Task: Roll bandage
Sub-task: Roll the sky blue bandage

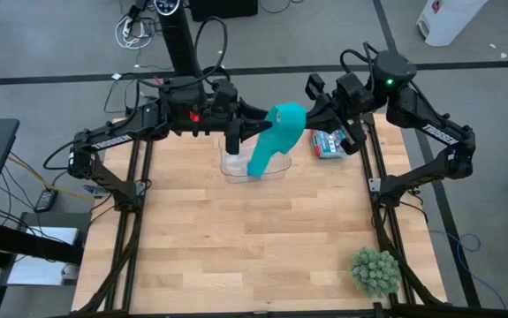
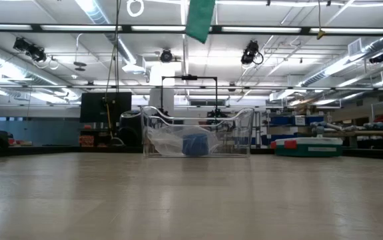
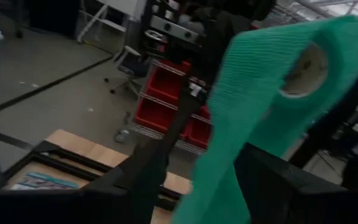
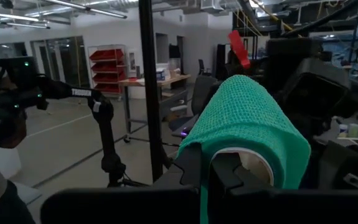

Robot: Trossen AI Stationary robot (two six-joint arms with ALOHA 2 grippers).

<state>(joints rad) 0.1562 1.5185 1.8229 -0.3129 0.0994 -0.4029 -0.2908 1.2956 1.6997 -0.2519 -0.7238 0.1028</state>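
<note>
A pale wooden table (image 1: 236,238) in a dark frame stands on a grey floor. At its left edge lie cables and a sheet of paper. The left gripper (image 1: 233,132) is raised over the far middle of the table, its fingers (image 3: 144,171) spread apart on either side of the hanging tail of the bandage (image 1: 276,132), not clamped on it. The teal bandage is held up in the air between the two arms: its rolled end sits at the right gripper (image 1: 311,113), and a loose strip droops from there toward a clear plastic container (image 1: 255,163) on the table below. In the low view that container (image 2: 198,141) holds a blue roll (image 2: 194,145) and only the strip's tip (image 2: 200,19) shows at the top. The right gripper's fingers (image 4: 225,171) are pinched on the teal fabric beside the coil's pale core. Right of the container lies a small red and teal pack (image 1: 329,143). At the near right corner sits a green spiky plant (image 1: 375,271). Behind the table is a workshop with ceiling strip lights, red bins and shelving.
</note>
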